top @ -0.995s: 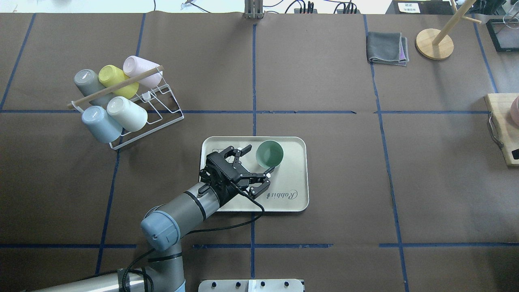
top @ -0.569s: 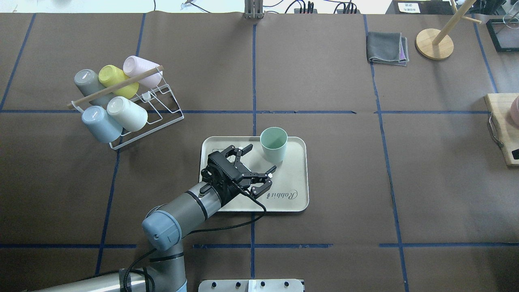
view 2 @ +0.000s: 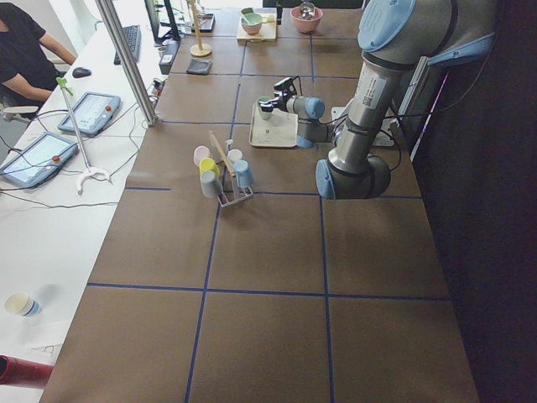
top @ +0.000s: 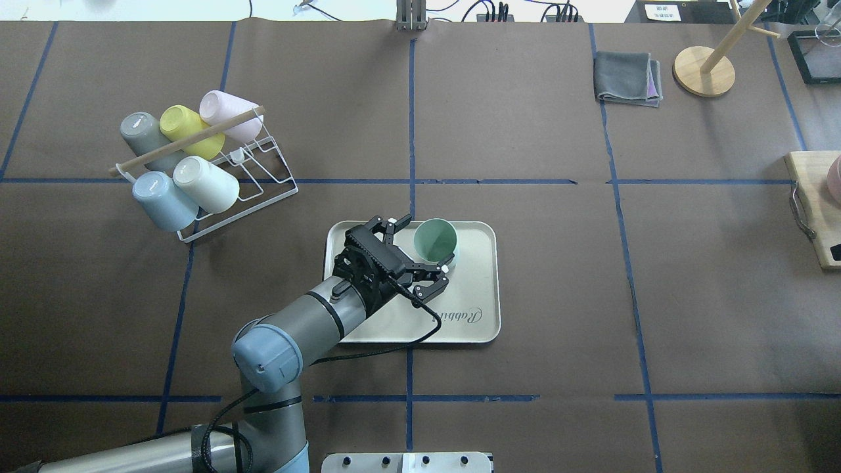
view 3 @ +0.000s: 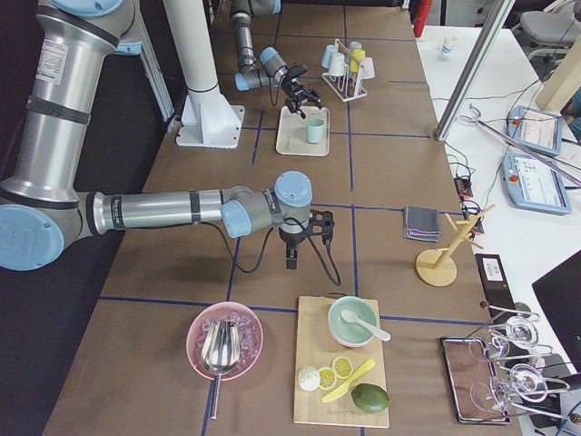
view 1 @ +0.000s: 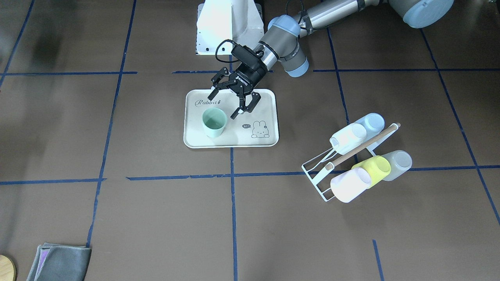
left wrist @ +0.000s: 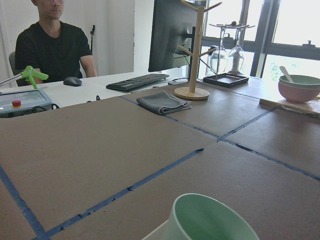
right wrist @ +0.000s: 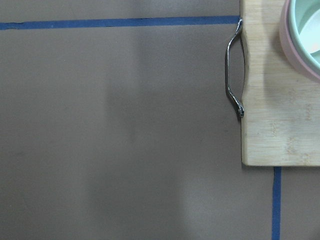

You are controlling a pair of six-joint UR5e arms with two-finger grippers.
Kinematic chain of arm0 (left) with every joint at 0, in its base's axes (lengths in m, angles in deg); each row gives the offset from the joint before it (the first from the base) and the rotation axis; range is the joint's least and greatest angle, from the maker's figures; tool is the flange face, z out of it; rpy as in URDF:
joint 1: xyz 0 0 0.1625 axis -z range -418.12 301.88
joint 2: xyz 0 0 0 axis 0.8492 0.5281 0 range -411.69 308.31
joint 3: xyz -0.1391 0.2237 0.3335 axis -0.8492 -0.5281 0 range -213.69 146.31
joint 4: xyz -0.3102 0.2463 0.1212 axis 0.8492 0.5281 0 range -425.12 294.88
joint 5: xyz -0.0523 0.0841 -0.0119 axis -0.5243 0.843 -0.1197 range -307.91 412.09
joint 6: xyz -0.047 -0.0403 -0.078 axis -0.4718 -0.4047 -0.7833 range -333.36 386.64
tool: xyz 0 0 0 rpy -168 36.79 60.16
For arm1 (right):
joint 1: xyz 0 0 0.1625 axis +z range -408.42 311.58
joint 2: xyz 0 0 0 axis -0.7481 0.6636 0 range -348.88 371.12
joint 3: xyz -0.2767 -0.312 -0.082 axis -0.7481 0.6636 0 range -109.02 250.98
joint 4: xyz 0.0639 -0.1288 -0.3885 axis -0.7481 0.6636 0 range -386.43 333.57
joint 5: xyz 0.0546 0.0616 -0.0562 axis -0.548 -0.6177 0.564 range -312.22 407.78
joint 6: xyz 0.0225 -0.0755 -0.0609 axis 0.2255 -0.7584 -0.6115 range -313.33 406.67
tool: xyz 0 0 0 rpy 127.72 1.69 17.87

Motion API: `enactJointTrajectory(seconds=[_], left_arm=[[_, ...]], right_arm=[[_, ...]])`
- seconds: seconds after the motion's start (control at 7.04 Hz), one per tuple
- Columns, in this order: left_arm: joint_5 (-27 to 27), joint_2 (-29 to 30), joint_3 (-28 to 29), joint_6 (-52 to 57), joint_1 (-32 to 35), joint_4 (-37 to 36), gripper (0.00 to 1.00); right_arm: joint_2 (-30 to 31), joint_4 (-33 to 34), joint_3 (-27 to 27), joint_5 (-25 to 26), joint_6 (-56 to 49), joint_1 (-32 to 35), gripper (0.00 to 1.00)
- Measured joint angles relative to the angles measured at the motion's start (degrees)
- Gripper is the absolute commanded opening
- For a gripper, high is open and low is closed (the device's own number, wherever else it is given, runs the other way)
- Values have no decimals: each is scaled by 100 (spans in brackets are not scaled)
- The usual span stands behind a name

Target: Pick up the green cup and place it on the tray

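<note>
The green cup (top: pixel 435 242) stands upright on the cream tray (top: pixel 483 289), in its far half. In the front-facing view the cup (view 1: pixel 214 121) is beside the "Rabbit" script on the tray (view 1: pixel 195 134). My left gripper (top: pixel 419 245) is open wide and empty, tilted down over the tray on the cup's near left side. One fingertip (top: pixel 445 268) is close by the cup's rim; I cannot tell whether it touches. The cup's rim (left wrist: pixel 210 220) shows at the bottom of the left wrist view. My right gripper (view 3: pixel 292 259) hangs far off near a wooden board; it is open.
A white wire rack (top: pixel 263 177) with several cups lying in it stands at the far left. A folded grey cloth (top: pixel 627 77) and a wooden stand (top: pixel 704 71) are at the far right. A wooden board (right wrist: pixel 280 100) with a pink bowl (right wrist: pixel 305 35) is at the right edge.
My left gripper has moved farther out over the tray and closer beside the cup, still open. The cup has shifted slightly between the frames and stays on the tray.
</note>
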State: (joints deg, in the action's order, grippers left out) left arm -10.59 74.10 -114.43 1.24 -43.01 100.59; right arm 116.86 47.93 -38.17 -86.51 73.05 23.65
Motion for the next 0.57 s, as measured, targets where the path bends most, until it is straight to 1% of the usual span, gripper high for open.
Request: enactJointTrajectory(seconds=[0.28,0.43,0.57], left_arm=[[-9,-25,-975,14,243,-1659,99],[-78,-27,-1292,-12,450,-2374,99],[-352,-40,-1427,-149,752,-2860,99]], right_arm=[[2,2,3,-17,-1,23,100],[1,12,0,-22,-1,60,100],[0,32,-1,-16,-1,97,100]])
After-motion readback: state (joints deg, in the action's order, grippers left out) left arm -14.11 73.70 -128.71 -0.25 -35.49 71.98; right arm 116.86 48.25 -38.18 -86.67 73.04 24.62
